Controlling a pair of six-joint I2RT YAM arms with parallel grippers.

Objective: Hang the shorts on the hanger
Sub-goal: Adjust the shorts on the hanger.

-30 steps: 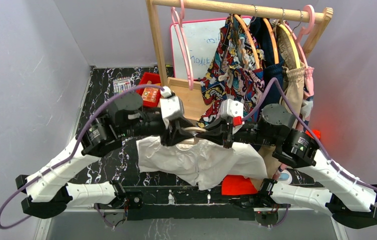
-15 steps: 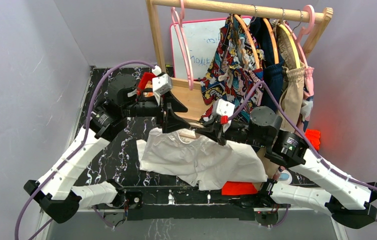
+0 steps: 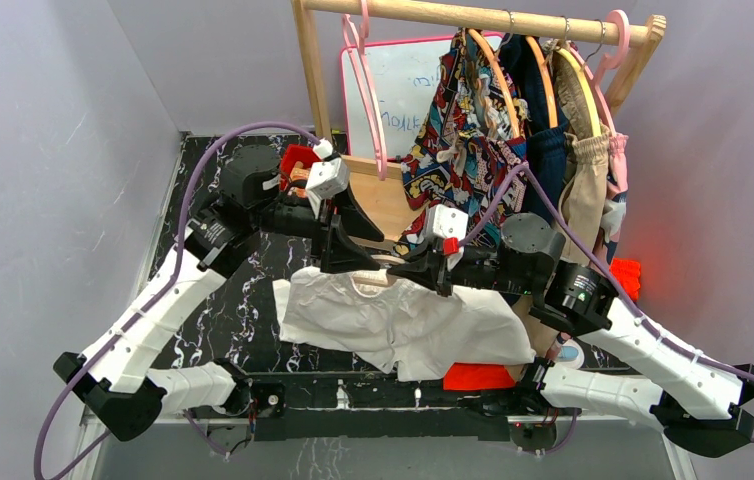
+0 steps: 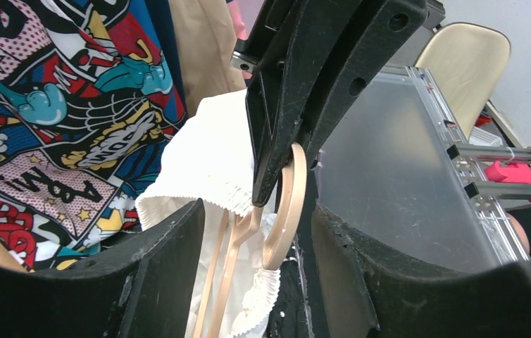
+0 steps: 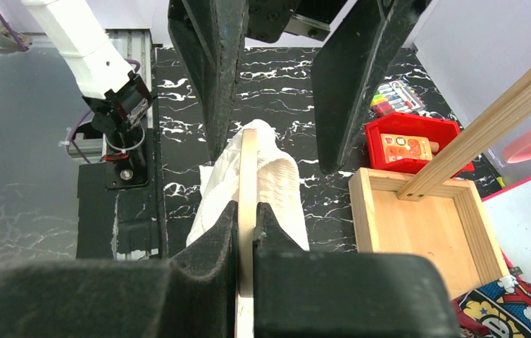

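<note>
The white shorts (image 3: 403,320) hang over the cream hanger (image 3: 371,272), just above the black marble table (image 3: 213,300). My right gripper (image 3: 405,268) is shut on the hanger's hook; in the right wrist view (image 5: 248,210) the thin cream edge (image 5: 248,162) stands clamped between its pads, with the shorts (image 5: 273,176) draped past it. My left gripper (image 3: 351,243) is open. In the left wrist view (image 4: 255,215) its fingers straddle the hook (image 4: 287,204) and the gathered waistband (image 4: 206,162) without touching them.
A wooden garment rack (image 3: 423,14) stands behind on a wooden base (image 3: 378,195). It carries a pink hanger (image 3: 368,90), a comic-print garment (image 3: 463,140) and tan shorts (image 3: 581,190). A red bin (image 3: 298,160) sits at the back left. A red-orange object (image 3: 478,377) lies under the shorts.
My left gripper has turned a little and opened wider, and now stands open around the hook. My right gripper has shifted slightly left, still holding the hanger.
</note>
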